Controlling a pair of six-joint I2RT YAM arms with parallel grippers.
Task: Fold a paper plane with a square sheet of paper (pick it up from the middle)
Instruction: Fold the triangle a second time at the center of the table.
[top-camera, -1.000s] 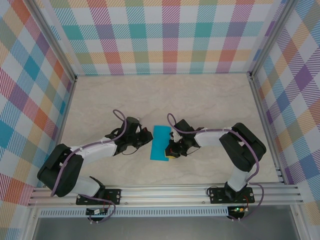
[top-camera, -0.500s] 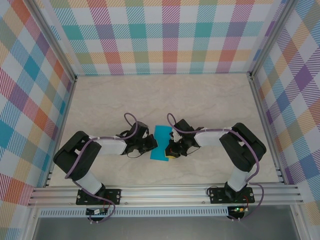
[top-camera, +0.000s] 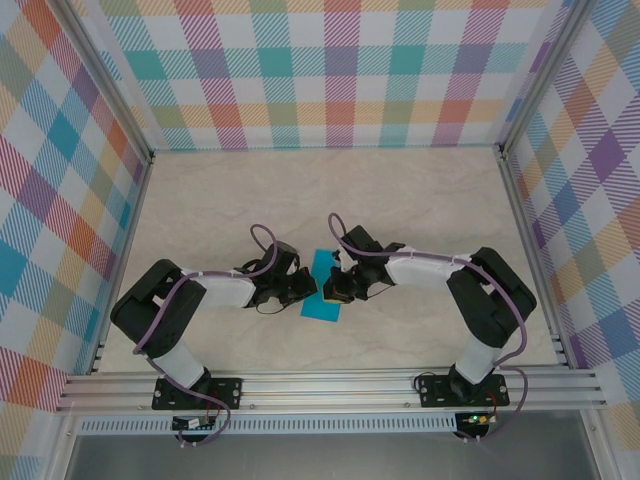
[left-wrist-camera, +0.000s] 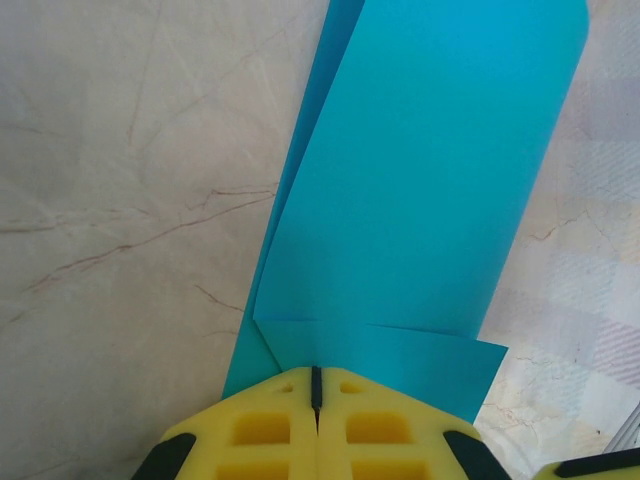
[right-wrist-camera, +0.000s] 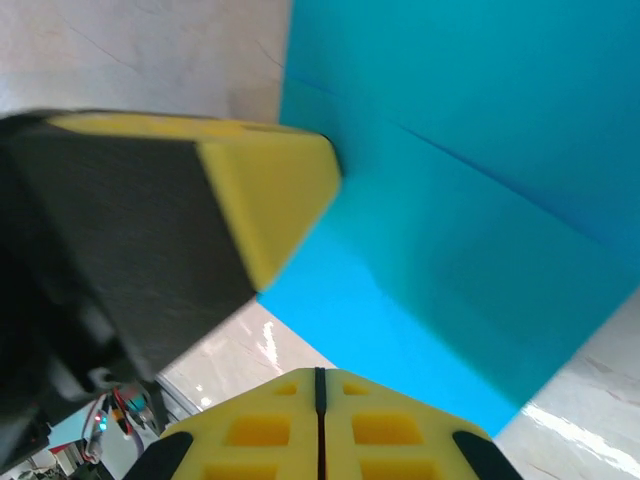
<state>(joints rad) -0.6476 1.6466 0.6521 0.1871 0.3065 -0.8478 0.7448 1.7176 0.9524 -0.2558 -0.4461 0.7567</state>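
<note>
Jaws pinched together, the left gripper and right gripper are crowding the folded square sheet of paper; any shove is risking buckled creases or a collision.

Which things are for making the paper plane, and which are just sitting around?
For the job: square sheet of paper, already partly folded; left gripper; right gripper.
Just around: marble-look table; checked walls; metal rail.
</note>
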